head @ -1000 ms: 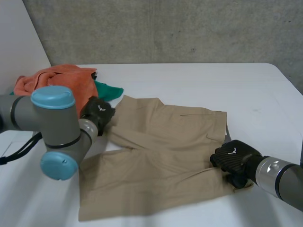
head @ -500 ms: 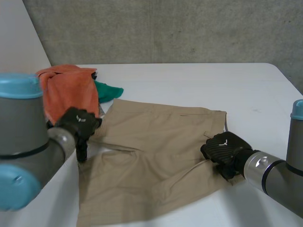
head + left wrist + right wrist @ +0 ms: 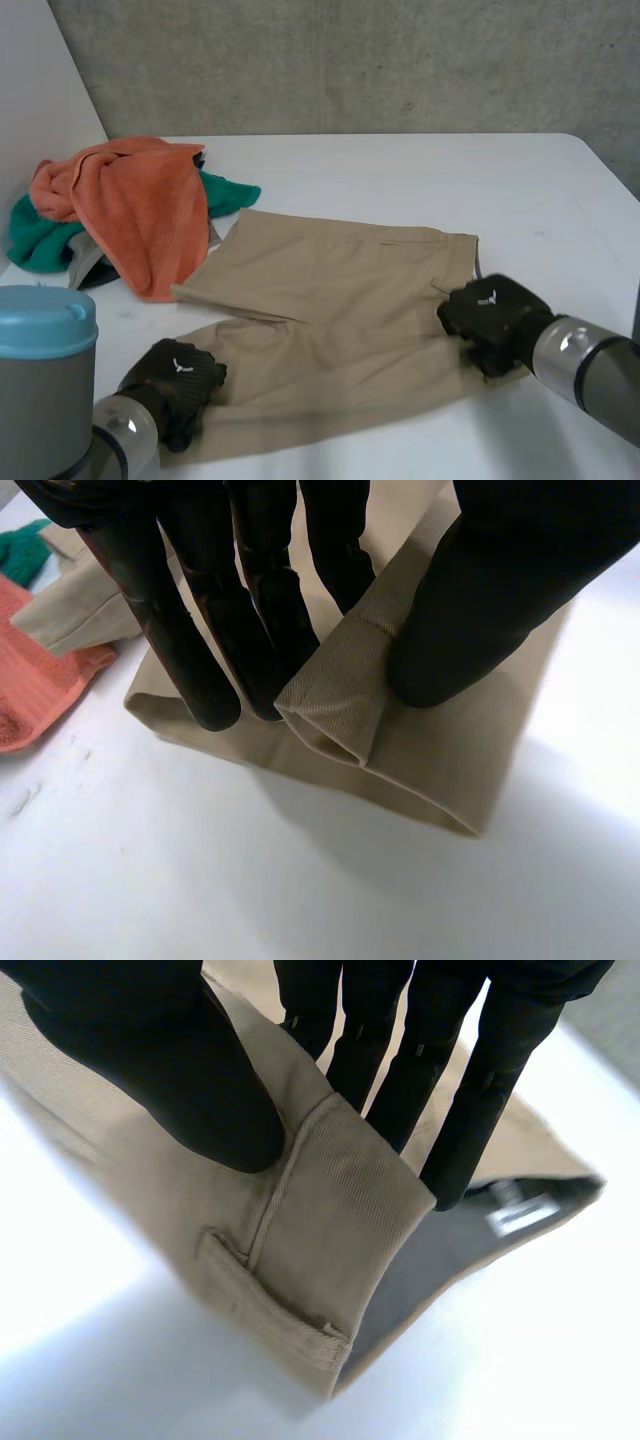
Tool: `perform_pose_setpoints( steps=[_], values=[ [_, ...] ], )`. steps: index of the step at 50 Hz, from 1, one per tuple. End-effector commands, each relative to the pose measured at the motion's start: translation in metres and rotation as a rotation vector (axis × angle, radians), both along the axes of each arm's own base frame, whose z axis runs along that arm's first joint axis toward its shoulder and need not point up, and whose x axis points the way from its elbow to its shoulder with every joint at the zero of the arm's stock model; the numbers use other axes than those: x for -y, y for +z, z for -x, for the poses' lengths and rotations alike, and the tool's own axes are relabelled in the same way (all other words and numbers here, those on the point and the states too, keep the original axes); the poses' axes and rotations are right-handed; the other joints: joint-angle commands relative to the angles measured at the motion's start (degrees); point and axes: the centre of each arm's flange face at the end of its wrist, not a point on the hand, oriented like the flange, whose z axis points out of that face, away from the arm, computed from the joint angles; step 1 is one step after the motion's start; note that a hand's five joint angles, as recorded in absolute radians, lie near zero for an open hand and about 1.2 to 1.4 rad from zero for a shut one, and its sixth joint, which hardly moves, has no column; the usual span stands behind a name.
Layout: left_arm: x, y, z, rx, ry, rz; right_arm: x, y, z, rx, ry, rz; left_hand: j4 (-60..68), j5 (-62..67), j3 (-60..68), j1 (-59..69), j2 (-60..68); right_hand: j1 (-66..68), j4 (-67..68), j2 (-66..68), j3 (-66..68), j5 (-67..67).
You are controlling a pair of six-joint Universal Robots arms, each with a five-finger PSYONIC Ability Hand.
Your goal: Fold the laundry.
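Note:
Tan shorts (image 3: pixel 340 300) lie spread on the white table (image 3: pixel 400 170), both legs pointing left. My left hand (image 3: pixel 175 385) is at the hem of the near leg; in the left wrist view its fingers (image 3: pixel 210 630) and thumb pinch a fold of the tan hem (image 3: pixel 335 705). My right hand (image 3: pixel 490 320) is at the waistband corner on the right; its thumb (image 3: pixel 170 1070) and fingers pinch the waistband (image 3: pixel 340 1220) by a belt loop, with the grey lining (image 3: pixel 440 1260) showing underneath.
An orange towel (image 3: pixel 135 205) lies over a green cloth (image 3: pixel 40 240) at the table's back left, next to the shorts. More green cloth (image 3: pixel 228 190) pokes out behind it. A grey concrete wall (image 3: pixel 350 60) stands behind the table.
My left hand has come from the shorts' far left edge down to the near leg's hem and pinched it. The right hand has stayed at the waistband corner.

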Motion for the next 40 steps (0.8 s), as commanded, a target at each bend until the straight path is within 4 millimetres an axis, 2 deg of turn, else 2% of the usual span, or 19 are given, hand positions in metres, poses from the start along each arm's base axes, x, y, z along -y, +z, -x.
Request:
perform_pose_setpoints(
  steps=[1,4,6,9,13,14,17,18,21,22,24,25,29,30,31,32,33,34,40],
  values=[
    [-0.046,0.026,-0.012,0.123,-0.127,-0.135,-0.049,-0.005,0.029,-0.323,0.265,-0.17,11.53,13.47,12.34,13.72,11.56,16.02,11.28,12.55,11.53,11.7],
    [-0.05,0.029,-0.015,0.153,-0.153,-0.185,-0.046,-0.005,0.029,-0.332,0.301,-0.147,11.53,13.47,12.34,13.72,11.56,16.02,11.28,12.55,11.53,11.7],
    [-0.04,0.033,-0.011,0.143,-0.154,-0.165,-0.033,-0.004,0.024,-0.281,0.257,-0.116,11.53,13.47,12.34,13.72,11.56,16.02,11.28,12.55,11.53,11.7],
    [-0.011,0.034,-0.002,0.113,-0.137,-0.084,-0.009,-0.003,0.015,-0.201,0.171,-0.073,11.53,13.47,12.34,13.72,11.56,16.02,11.28,12.55,11.53,11.7],
    [0.037,0.038,0.017,0.046,-0.111,0.081,0.023,0.002,0.002,-0.108,0.077,0.011,11.53,13.47,12.34,13.72,11.56,16.02,11.28,12.55,11.53,11.7],
    [0.059,0.041,0.026,0.006,-0.094,0.16,0.038,0.004,-0.004,-0.074,0.039,0.06,11.53,13.47,12.34,13.72,11.56,16.02,11.28,12.55,11.53,11.7],
    [0.092,0.045,0.04,-0.057,-0.073,0.276,0.059,0.006,-0.011,-0.032,-0.022,0.14,11.53,13.47,12.34,13.72,11.56,16.02,11.28,12.55,11.53,11.7],
    [0.112,0.047,0.05,-0.1,-0.068,0.347,0.073,0.006,-0.015,-0.012,-0.065,0.198,11.53,13.47,12.34,13.72,11.56,16.02,11.28,12.55,11.53,11.7],
    [0.137,0.05,0.066,-0.165,-0.068,0.446,0.092,0.004,-0.022,0.004,-0.116,0.28,11.53,13.47,12.34,13.72,11.56,16.02,11.28,12.55,11.53,11.7],
    [0.156,0.048,0.077,-0.205,-0.065,0.508,0.104,0.001,-0.026,0.009,-0.144,0.335,11.53,13.47,12.34,13.72,11.56,16.02,11.28,12.55,11.53,11.7],
    [0.17,0.045,0.086,-0.237,-0.067,0.551,0.115,-0.003,-0.031,0.014,-0.163,0.383,11.53,13.47,12.34,13.72,11.56,16.02,11.28,12.55,11.53,11.7],
    [0.185,0.042,0.094,-0.258,-0.061,0.595,0.126,-0.008,-0.036,0.022,-0.181,0.428,11.53,13.47,12.34,13.72,11.56,16.02,11.28,12.55,11.53,11.7],
    [0.214,0.028,0.108,-0.297,-0.046,0.64,0.148,-0.022,-0.046,0.048,-0.202,0.515,11.53,13.47,12.34,13.72,11.56,16.02,11.28,12.55,11.53,11.7],
    [0.217,0.024,0.111,-0.303,-0.05,0.638,0.159,-0.027,-0.051,0.071,-0.218,0.56,11.53,13.47,12.34,13.72,11.56,16.02,11.28,12.55,11.53,11.7],
    [0.22,0.022,0.113,-0.31,-0.051,0.64,0.164,-0.03,-0.052,0.082,-0.229,0.578,8.21,10.16,9.03,10.41,8.25,1.51,-3.23,-1.96,-2.98,-2.81],
    [0.223,0.019,0.115,-0.319,-0.052,0.634,0.166,-0.033,-0.053,0.086,-0.236,0.584,-4.48,-2.53,-3.66,-2.28,-4.44,-17.96,-22.69,-21.43,-22.44,-22.27],
    [0.226,0.018,0.119,-0.345,-0.055,0.629,0.171,-0.036,-0.054,0.095,-0.257,0.605,-42.24,-40.29,-41.42,-40.04,-42.2,-53.98,-58.72,-57.45,-58.47,-58.3],
    [0.225,0.017,0.121,-0.359,-0.058,0.624,0.173,-0.035,-0.054,0.102,-0.273,0.615,-58.47,-56.53,-57.66,-56.28,-58.44,-53.98,-58.72,-57.45,-58.47,-58.3],
    [0.212,0.033,0.12,-0.424,-0.059,0.6,0.171,-0.011,-0.042,0.199,-0.373,0.606,-58.47,-56.53,-57.66,-56.28,-58.44,-53.98,-58.72,-57.45,-58.47,-58.3]
  ],
)
